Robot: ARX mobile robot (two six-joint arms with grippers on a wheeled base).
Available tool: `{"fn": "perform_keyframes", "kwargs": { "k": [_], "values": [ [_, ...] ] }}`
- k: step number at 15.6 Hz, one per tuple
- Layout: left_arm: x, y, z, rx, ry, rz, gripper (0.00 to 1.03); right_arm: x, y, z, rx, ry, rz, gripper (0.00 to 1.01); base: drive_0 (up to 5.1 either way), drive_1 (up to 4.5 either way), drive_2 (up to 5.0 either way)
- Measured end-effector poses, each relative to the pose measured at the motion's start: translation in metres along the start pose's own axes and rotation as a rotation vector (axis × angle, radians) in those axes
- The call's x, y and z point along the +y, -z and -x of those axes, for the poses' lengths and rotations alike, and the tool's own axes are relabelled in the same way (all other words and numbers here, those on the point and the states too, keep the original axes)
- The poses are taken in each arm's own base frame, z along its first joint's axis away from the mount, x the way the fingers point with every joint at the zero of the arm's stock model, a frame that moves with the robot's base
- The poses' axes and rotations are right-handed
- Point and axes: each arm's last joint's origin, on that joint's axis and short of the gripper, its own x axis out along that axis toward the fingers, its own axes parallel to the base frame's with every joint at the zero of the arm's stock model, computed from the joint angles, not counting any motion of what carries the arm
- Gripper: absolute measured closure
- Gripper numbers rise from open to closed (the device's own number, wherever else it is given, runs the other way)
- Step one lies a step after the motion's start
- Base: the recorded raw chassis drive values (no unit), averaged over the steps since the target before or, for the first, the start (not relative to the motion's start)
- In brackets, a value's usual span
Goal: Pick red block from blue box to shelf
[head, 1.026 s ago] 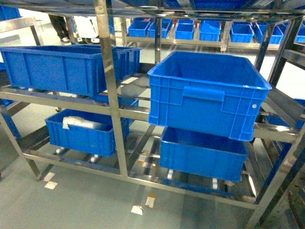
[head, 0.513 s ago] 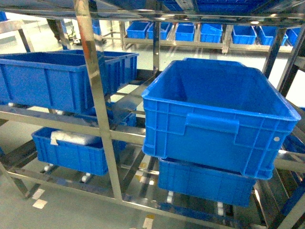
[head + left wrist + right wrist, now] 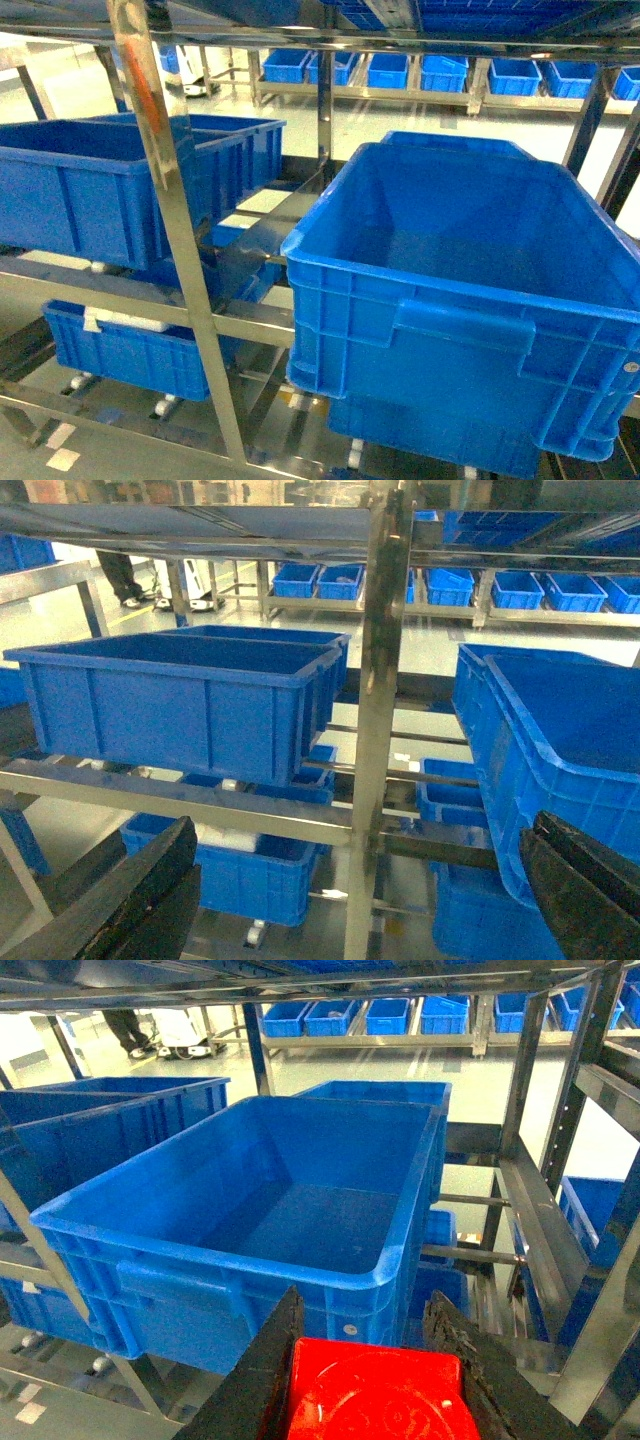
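Shelf (image 3: 160,200) fills all three views: stainless uprights and horizontal rails, several tiers, loaded with bright blue ribbed crates. Head view: one large open crate (image 3: 470,300) sits on the middle tier at right, its front lip close to the camera, interior bare as far as visible; a second crate (image 3: 95,190) sits on the same tier at left, beyond the near upright. Lower tier holds another crate (image 3: 120,350) at left with something white lying in it, too blurred to identify. Further racks with a row of small blue bins (image 3: 450,72) stand across the aisle in the background. Right wrist view: right gripper (image 3: 375,1380) is clamped on the red block (image 3: 375,1400), dark fingers (image 3: 265,1370) pressed against both sides of it, glossy red top face showing between them at the bottom edge of the frame. Block is held in front of and slightly below the near rim of the large open crate (image 3: 260,1210), not touching it. Left wrist view: left gripper (image 3: 350,900) is spread wide, one finger (image 3: 120,900) at lower left and the other at lower right of the frame, nothing between them; it faces the near upright (image 3: 380,730) and the left crate (image 3: 180,700). Blue boxes seen in every view. Neither gripper appears in the head view.
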Motion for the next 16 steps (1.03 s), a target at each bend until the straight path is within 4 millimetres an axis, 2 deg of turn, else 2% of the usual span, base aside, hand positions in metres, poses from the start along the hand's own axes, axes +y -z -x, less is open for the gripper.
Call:
{"fn": "perform_keyframes", "kwargs": {
  "k": [7,14,16],
  "values": [
    [0.0,0.0,0.0,0.0,0.0,0.0,0.05,0.0,-0.0001,0.0,-0.001,0.0,0.0,0.72,0.0,0.0,0.0],
    [0.0,0.0,0.0,0.0,0.0,0.0,0.05,0.0001,-0.0007,0.0001,-0.008,-0.001,0.001,0.72,0.0,3.86,-3.9],
    [0.0,-0.0003,0.0,-0.003,0.0,0.0,0.05,0.0,0.0002,-0.0003,0.002,0.0,0.0,0.72,0.0,0.0,0.0]
  ]
}}
